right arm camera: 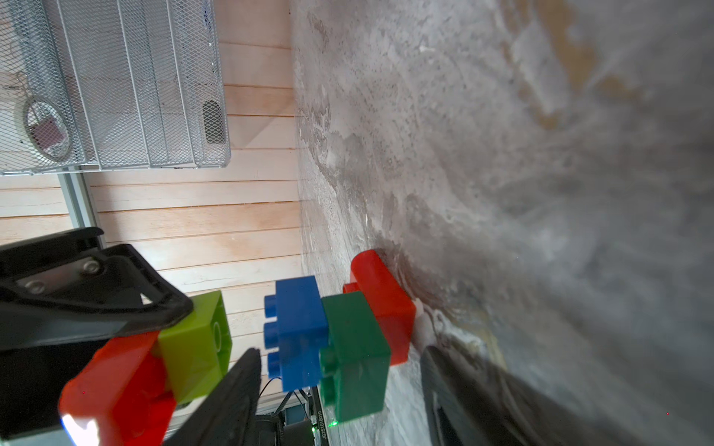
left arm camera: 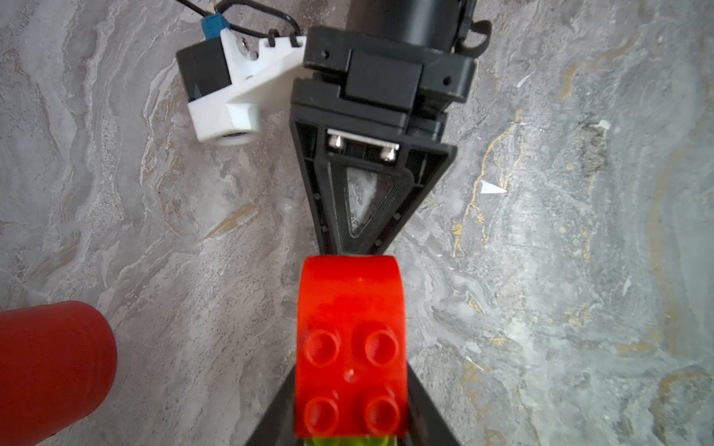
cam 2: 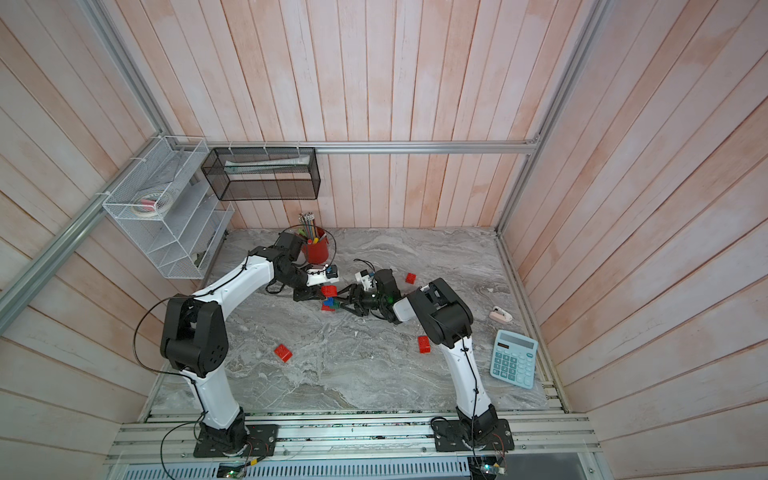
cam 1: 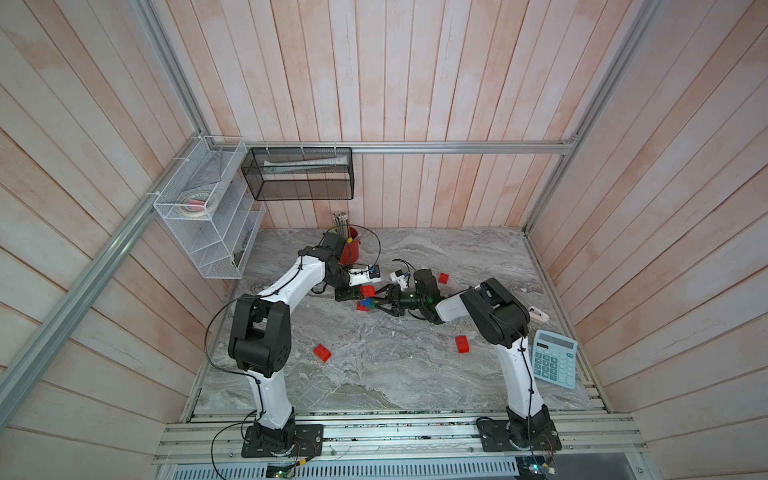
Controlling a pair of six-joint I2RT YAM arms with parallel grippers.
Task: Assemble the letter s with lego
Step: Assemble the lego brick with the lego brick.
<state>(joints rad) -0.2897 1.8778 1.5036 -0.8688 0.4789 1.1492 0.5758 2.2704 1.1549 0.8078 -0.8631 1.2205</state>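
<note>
the s is only partly built. a small stack stands on the desk (cam 1: 374, 374), in the middle between the two arms. the bottom red brick (right arm camera: 386, 309) sits on the desk, the dark green brick (right arm camera: 355, 355) is stuck on it, and the blue brick (right arm camera: 301, 332) is on top with its bumps free. the bricks are stepped a bit, not straight over each other.

the right fingers (right arm camera: 239, 397) are spread, one on each side of the stack. i cannot tell if they squeeze it or just stand by it.

the left fingers (left arm camera: 278, 421) pinch the held red brick (left arm camera: 349, 316). a lime green brick (right arm camera: 193, 340) is stuck to it. this pair hangs in the air just above the blue brick, not touching it.

i think the next job is to push the pair onto the blue brick. three loose red bricks (cam 1: 322, 352) (cam 1: 462, 344) (cam 1: 443, 278) lie apart on the desk, so more building looks left. i see no pink bricks.
</note>
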